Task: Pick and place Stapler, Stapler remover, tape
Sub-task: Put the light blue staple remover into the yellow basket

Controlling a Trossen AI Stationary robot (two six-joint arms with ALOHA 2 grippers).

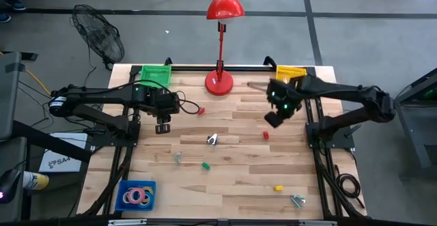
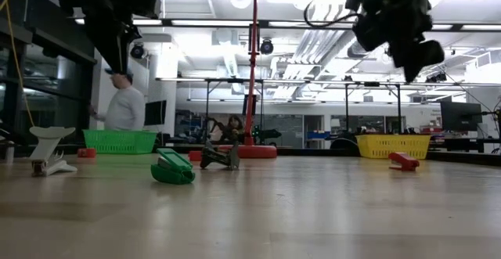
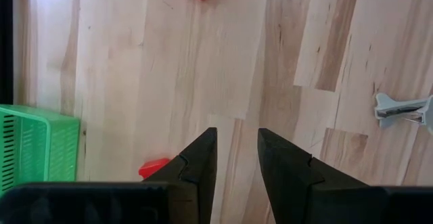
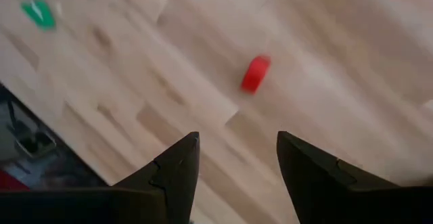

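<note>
High view: tape rolls [image 1: 137,196] already sit in the blue tray [image 1: 123,187] at the counter's [image 1: 239,178] near left corner. Small staplers and removers remain scattered. My left pincer [image 1: 162,126] and right pincer [image 1: 272,119] hover apart-fingered, empty.

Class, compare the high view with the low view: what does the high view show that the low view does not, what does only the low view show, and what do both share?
Only the high view shows the blue tray of tape rolls, the small yellow item and the floor fan. Only the low view shows the room's walls and ceiling behind the table. Both share the green basket, the yellow basket, the red lamp, the green stapler, and the open, empty left pincer and right pincer.
</note>
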